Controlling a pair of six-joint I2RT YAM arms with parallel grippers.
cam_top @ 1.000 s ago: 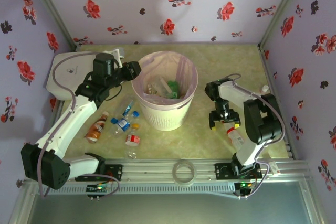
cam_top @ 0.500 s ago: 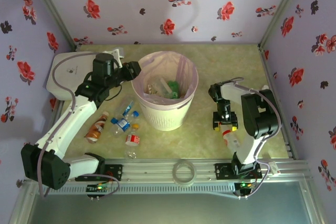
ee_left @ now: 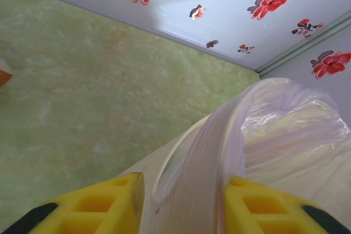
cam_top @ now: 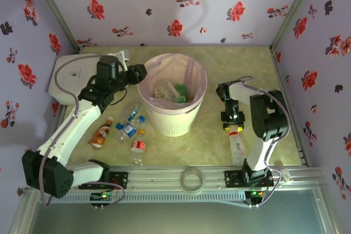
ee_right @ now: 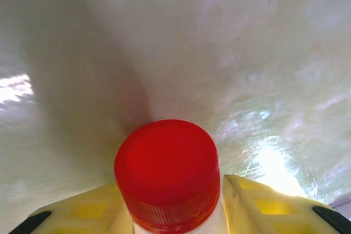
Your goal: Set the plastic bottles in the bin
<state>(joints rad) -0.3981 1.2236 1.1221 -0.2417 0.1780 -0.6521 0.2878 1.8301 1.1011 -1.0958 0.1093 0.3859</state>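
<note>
The bin [cam_top: 173, 114], round, white and pink-lined, holds several bottles, one of them green [cam_top: 179, 96]. My left gripper [cam_top: 141, 73] is part open at the bin's left rim [ee_left: 181, 152], with the pink liner [ee_left: 285, 130] between its yellow fingers [ee_left: 109, 201]. To the right of the bin, a clear bottle [cam_top: 237, 146] with a red cap [ee_right: 167, 163] lies on the table. My right gripper [cam_top: 233, 119] is shut on its neck just under the cap, a finger [ee_right: 263, 204] on each side. Left of the bin lie more bottles: an orange-brown one [cam_top: 100, 134], blue-capped ones [cam_top: 127, 127] and a red-labelled one [cam_top: 138, 145].
A white rounded-square box [cam_top: 68, 78] stands at the back left behind my left arm. A clear tape roll [cam_top: 192, 179] rests on the front rail. A small white-capped item [cam_top: 277, 92] lies by the right wall. Flowered walls close in three sides.
My right gripper's jaws have closed on the red-capped bottle's neck, and the bottle has swung in line with the gripper. The left arm has stayed still on the bin's rim.
</note>
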